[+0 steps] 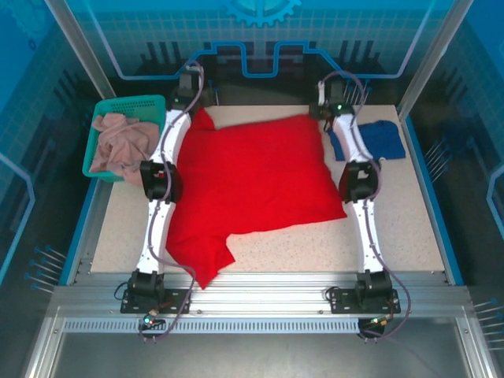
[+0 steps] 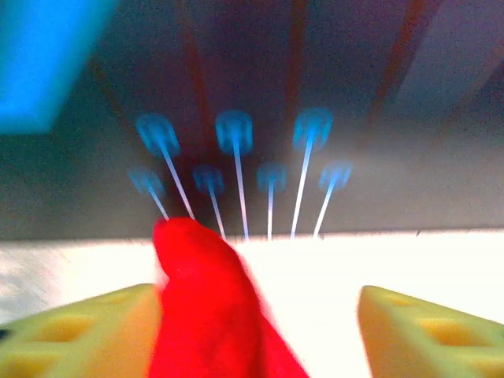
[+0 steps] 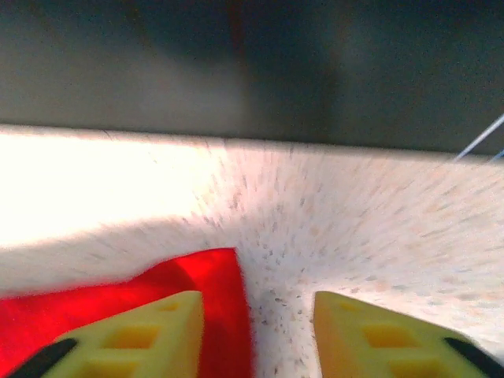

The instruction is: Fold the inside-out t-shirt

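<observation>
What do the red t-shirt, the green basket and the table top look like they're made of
The red t-shirt looks like soft matte cloth, probably cotton: it lies in limp wrinkles. The green basket seems to be rigid moulded plastic, given its perforated wall. The table top is a hard, pale speckled sheet, perhaps laminate; I cannot tell.

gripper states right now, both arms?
Left gripper: open, red t-shirt fabric sits in the gap, unclamped.
Right gripper: open, holding nothing, t-shirt edge alongside.
</observation>
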### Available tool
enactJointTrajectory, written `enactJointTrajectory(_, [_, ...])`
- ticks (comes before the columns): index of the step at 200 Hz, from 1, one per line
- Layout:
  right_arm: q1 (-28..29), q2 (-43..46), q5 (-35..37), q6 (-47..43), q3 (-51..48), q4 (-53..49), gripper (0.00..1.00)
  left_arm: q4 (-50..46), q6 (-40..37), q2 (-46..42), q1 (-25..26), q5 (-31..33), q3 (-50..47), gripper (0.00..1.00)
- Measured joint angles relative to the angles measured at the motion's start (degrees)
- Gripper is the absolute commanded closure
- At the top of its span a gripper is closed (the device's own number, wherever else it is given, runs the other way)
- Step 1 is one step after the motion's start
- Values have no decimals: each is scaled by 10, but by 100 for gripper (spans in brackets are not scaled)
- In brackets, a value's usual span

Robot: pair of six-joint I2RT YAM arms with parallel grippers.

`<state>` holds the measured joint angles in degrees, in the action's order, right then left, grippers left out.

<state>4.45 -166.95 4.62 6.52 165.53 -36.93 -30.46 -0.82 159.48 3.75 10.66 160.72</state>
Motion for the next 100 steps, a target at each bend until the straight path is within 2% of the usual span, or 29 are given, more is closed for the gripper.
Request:
enactJointTrajectory(9, [0,-10,0,6,-28,-2,51,16,14,-7,-2,-12,-61,7])
enactJointTrajectory(14, [0,14,-1,7,-58,15,51,22,22,-14,-2,-17,-88,7])
enactJointTrajectory(35, [4,213,4,5,-325,24,49,25,59,-45,-1,-43,-163,6])
enactJointTrajectory(53, [19,363,5,-4,-464,27,49,34,97,-119,2,-72,-253,7])
enactJointTrajectory(80, [64,547,-5,-12,-622,61,46,81,160,-386,18,-106,-515,9])
enactJointTrajectory(100, [97,637,-17,-14,-741,65,46,157,207,-603,54,-117,-689,10])
